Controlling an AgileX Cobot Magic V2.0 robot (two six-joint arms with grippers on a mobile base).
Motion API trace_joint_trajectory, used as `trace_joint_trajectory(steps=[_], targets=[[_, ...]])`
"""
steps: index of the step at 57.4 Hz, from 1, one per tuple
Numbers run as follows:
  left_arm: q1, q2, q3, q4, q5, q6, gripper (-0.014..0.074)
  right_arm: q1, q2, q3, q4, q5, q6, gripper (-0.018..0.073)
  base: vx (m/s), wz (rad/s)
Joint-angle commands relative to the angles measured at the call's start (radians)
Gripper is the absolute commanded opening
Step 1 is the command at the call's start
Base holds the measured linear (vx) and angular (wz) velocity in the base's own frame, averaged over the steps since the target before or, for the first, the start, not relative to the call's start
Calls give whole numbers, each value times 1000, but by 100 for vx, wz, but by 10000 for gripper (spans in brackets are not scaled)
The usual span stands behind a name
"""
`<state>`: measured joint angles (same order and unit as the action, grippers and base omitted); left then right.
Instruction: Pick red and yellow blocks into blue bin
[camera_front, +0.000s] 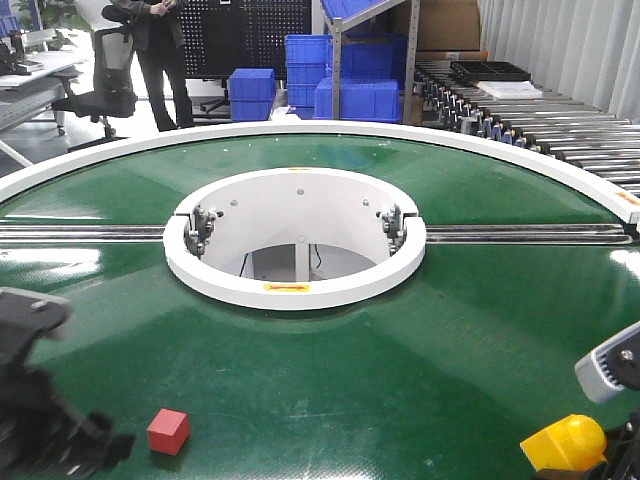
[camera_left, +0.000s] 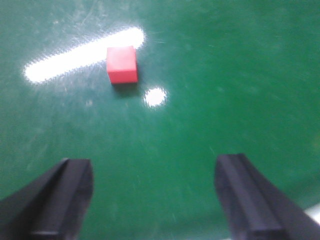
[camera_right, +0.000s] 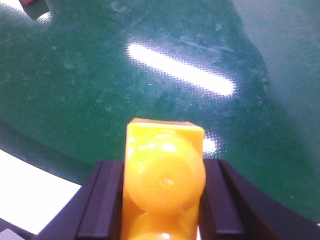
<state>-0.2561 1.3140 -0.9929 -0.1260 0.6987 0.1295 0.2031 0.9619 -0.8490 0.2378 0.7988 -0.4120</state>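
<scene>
The small red cube (camera_front: 168, 431) sits on the green belt at the front left; it also shows in the left wrist view (camera_left: 122, 64) and at the top left corner of the right wrist view (camera_right: 34, 6). My left gripper (camera_left: 154, 192) is open and empty, short of the cube; in the front view it is the blurred dark arm (camera_front: 90, 440) left of the cube. My right gripper (camera_right: 164, 192) is shut on the yellow studded brick (camera_right: 164, 175), held above the belt at the front right (camera_front: 565, 443). The wide blue bin is behind the conveyor at the back middle.
The green round conveyor (camera_front: 320, 390) has a white ring hub (camera_front: 296, 290) in its middle and a white outer rim (camera_front: 480, 135). Ribbed blue crates (camera_front: 355, 100) stand behind. A person (camera_front: 160, 50) stands at the back left. A roller conveyor (camera_front: 560, 125) runs at the right.
</scene>
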Motion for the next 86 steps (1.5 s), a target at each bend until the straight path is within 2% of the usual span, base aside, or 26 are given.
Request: trace_joint_trajectory(steps=[1,11,30,41,65,77,86], targets=[[-3,92,-103,38,-53,-40,649,-3,-13,-28,11,-50,-2,260,0,0],[34,275,-228,61,-49,-63,634,-3,-13,-28,11,-50,-5,260,0,0],[38,503,-413,58,-48,-61,587,-3,-13,-28,11,-50,-5,260,0,0],[38,586,-480,-2,-55,-24,597,-3,-13,-28,11,-50,-5,260,0,0],[38,679,-512,-20,-126,-24,593,-3,-13,-28,11,-44,-5,260,0,0],[38,701,-512,-20,-113,-24,591,-3,-13,-28,11,-45,-5,260,0,0],[38,703,-512,-19,-94,-24,534,-3,-13,-28,11,-45,-5,260,0,0]])
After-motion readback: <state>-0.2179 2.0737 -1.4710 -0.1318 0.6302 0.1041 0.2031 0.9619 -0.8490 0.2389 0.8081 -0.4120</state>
